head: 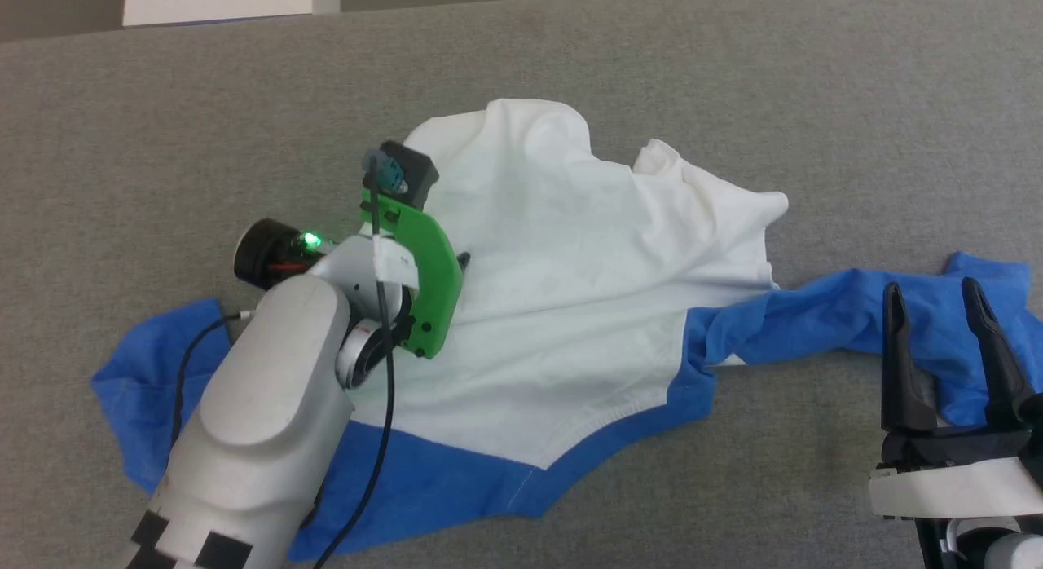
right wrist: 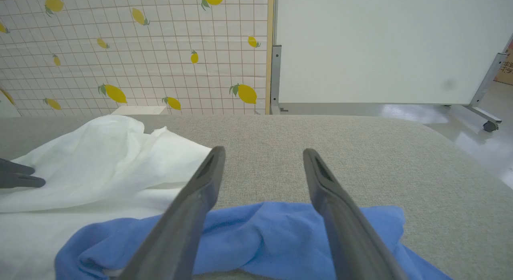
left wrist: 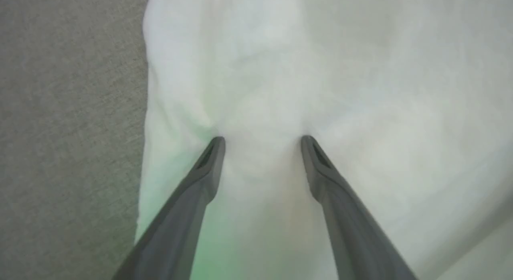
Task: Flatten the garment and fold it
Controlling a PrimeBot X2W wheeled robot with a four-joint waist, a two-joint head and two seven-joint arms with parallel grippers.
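Ideally the spread left pincer, tips on the garment, nips one layer only, while the spread right pincer takes the sleeve.

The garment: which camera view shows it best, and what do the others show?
The head view: nearly the whole garment, white body between blue sleeves. The left wrist view gives blurred white cloth close up; the right wrist view, one blue sleeve and some white body.

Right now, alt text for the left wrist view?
The left gripper, jaws open, rests both dark fingertips on the white body of the garment, close to its edge. A grey fabric surface runs down the view's left side.
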